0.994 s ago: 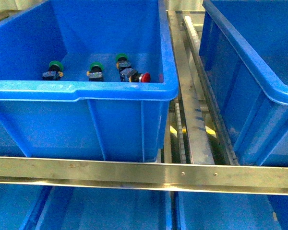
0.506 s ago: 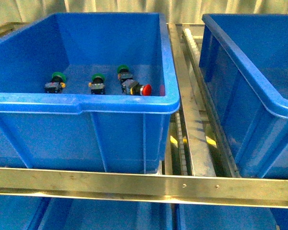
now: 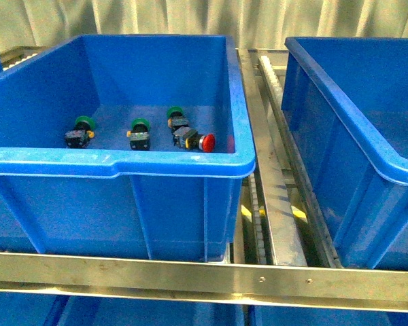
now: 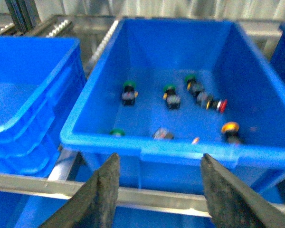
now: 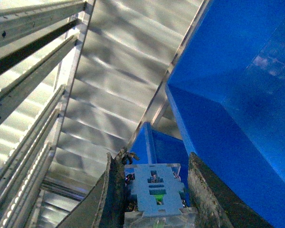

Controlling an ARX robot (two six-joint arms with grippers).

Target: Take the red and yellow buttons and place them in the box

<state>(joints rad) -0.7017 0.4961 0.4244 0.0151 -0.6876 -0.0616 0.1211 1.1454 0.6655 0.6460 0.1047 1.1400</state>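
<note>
Red cap first: one red button (image 3: 206,141) lies on its side on the floor of the big blue bin (image 3: 122,163), close to the bin's right wall, cap turned toward that wall. The left wrist view shows it too (image 4: 222,105), with a yellow button (image 4: 230,128) nearer the bin's front wall and a small red speck (image 4: 195,140) just behind that wall's rim, which may be a second red button, though too little shows to be sure. Three green-capped switches (image 3: 141,125) stand in a row to the left of the red one, and a fourth green cap (image 4: 116,132) peeps over the front rim.

Over the last second the bin has slid lower in the front view and more of the pale curtain behind it has come in. The buttons have kept their places in the bin, so the camera seems to have shifted, not the parts. All visible red and yellow buttons remain to be picked.

The left gripper (image 4: 164,190) hangs outside the bin's front wall, its jaws spread wide with nothing between them. The right gripper (image 5: 154,190) is away from the bin, beside a blue wall, and its jaws are open and hold nothing, though between them shows a pale plastic block (image 5: 154,187) with a green spot; what that block belongs to I cannot tell.

A second blue box (image 3: 340,122) sits to the bin's right, across a metal roller track (image 3: 275,176), and is probably the drop-off.
</note>
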